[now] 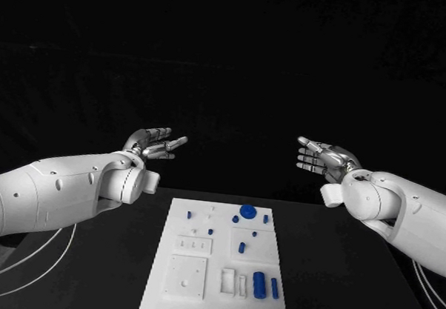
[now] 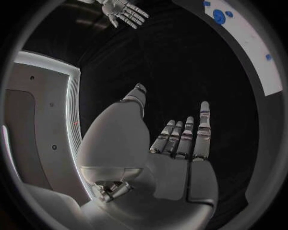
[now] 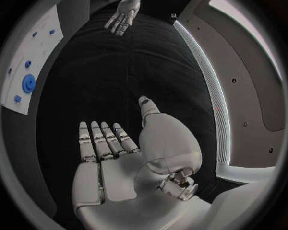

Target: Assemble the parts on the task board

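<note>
Up above the far end of the desk [image 1: 113,277] I see both of my hands held high, with nothing in them. My left hand [image 1: 155,144] is lifted at the end of its white arm [image 1: 48,192], palm turned toward the middle, fingers straight and a little apart. From its wrist camera I see the same hand [image 2: 174,158] flat and wide, thumb out to one side. My right hand [image 1: 322,159] mirrors it on the other side, palm facing in, fingers spread and stretched out. Its wrist camera shows that hand [image 3: 120,158] flat too, touching nothing. The two hands face each other, well apart, with dark space between them.

Below and between my hands, nearer to me, lies the task board [image 1: 196,308]. It sits flat on the desk, and neither hand is close to it. Small blue parts rest on it. A round blue part [image 1: 247,211] is at the end nearest my hands. A long blue part [image 1: 260,285] lies farther back toward me, on the side of my right hand.
</note>
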